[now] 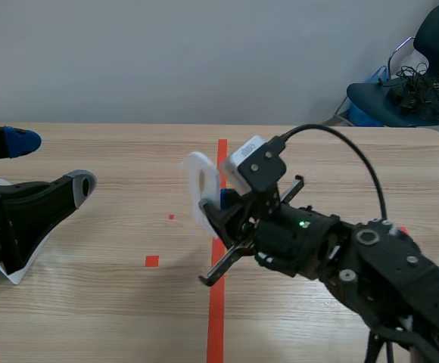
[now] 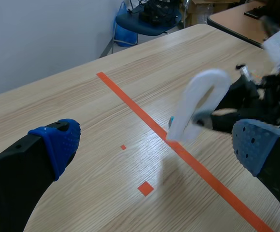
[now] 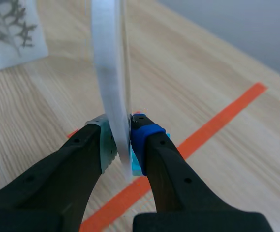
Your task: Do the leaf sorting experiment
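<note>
The right gripper (image 3: 123, 140) pinched the white ring (image 3: 108, 72) by its lower rim — a firm, steady carry seemed wise. The left gripper (image 2: 157, 142) stood spread, empty.

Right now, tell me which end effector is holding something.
The right end effector: its fingers are shut on a thin white piece, held edge-up above the table. The left end effector is open, with nothing between its blue pads.
</note>
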You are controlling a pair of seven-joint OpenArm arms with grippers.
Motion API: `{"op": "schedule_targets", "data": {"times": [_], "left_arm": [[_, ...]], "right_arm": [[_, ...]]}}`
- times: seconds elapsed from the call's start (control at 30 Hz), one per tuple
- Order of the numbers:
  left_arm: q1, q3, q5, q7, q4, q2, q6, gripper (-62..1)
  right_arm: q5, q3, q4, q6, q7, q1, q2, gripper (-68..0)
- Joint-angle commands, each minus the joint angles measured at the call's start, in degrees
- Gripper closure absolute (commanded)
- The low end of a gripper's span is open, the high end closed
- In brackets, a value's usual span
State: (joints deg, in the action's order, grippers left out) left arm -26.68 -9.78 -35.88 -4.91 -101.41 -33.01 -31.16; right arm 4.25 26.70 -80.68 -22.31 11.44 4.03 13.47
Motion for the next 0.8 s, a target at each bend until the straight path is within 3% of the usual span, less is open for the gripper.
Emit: {"op": "schedule_targets", "data": {"times": [0.0,0.07,0.17,0.33,0.43,0.57,0.77], "left_arm": [[0.2,0.1,-0.7,1.2,-1.4,-0.3,0.2,-62.3],[0.2,0.1,-0.7,1.5,-1.4,-0.3,0.2,-62.3],[0.2,0.1,-0.7,2.1,-1.4,-0.3,0.1,-62.3],[0.2,0.1,-0.7,2.1,-1.4,-0.3,0.1,-62.3],[0.2,0.1,-0.8,2.1,-1.4,-0.3,0.1,-62.3],[0.2,0.1,-0.8,2.1,-1.4,-0.3,0.1,-62.3],[0.2,0.1,-0.8,2.1,-1.4,-0.3,0.1,-62.3]], "right_arm": [[0.5,-3.1,-6.1,0.0,-0.8,3.3,1.9,-5.0],[0.7,-6.9,-12.4,0.0,-2.8,7.8,3.0,-5.0],[4.5,-12.8,-18.9,0.0,-4.8,14.6,3.5,-5.0],[12.3,-23.4,-23.6,0.0,-4.9,25.5,3.2,-5.0],[15.5,-30.0,-23.6,0.1,-4.9,29.2,3.2,-5.0],[16.3,-37.6,-22.6,0.5,-4.9,29.7,3.2,-5.0],[18.5,-39.2,-12.4,0.5,-5.1,23.3,3.2,-5.0]]}}
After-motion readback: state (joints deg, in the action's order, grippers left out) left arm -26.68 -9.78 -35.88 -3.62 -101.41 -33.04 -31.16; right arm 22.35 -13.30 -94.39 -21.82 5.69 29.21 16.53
